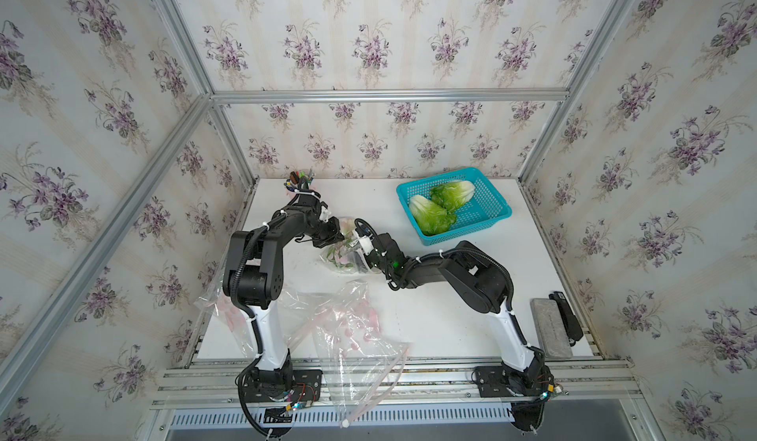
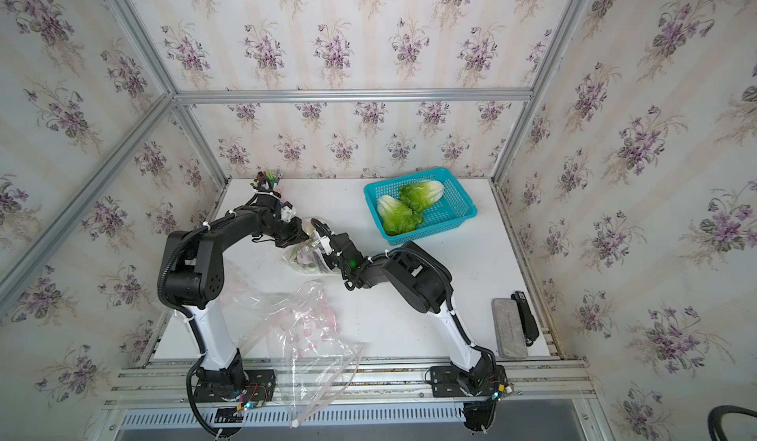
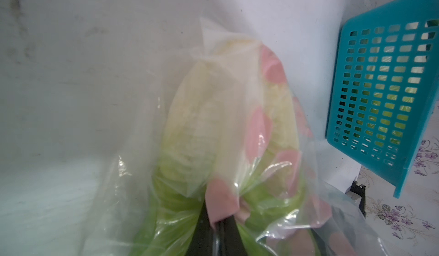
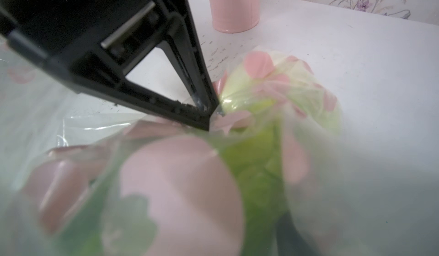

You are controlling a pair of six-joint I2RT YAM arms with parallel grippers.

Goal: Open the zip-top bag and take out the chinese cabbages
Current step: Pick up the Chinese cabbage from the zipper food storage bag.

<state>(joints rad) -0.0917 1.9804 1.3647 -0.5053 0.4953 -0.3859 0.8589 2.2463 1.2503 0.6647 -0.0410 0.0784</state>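
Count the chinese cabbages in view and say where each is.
3. Two chinese cabbages lie side by side in the teal basket; the third sits inside the pink-spotted zip-top bag at mid-table. Others may be hidden in that bag.

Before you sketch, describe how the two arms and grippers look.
Left arm and right arm match: white lower link, black joints and upper links, black ribbed cable hose held by white zip ties. A green light glows near the right wrist. The left gripper is a black, tapered triangular frame.
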